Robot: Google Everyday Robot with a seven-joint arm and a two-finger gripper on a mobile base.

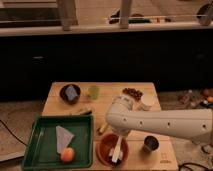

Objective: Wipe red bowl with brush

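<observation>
Gripper (pixel 120 137) hung over bowl (pixel 101 148), jaws clamped on brush (pixel 116 151); brush ran approx. vertical, head inside bowl, directly below.

White arm (pixel 167 125) outstretched (wrist bent down), claw (pixel 119 140) low near centre.

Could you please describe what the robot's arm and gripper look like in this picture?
The arm is a thick, smooth white tube ending in a rounded, bulbous white joint. No cables show on it, only a row of small dark dots along its side. The gripper, over the red bowl, looks pale whitish and slimmer than the arm; its finer details cannot be told.
</observation>
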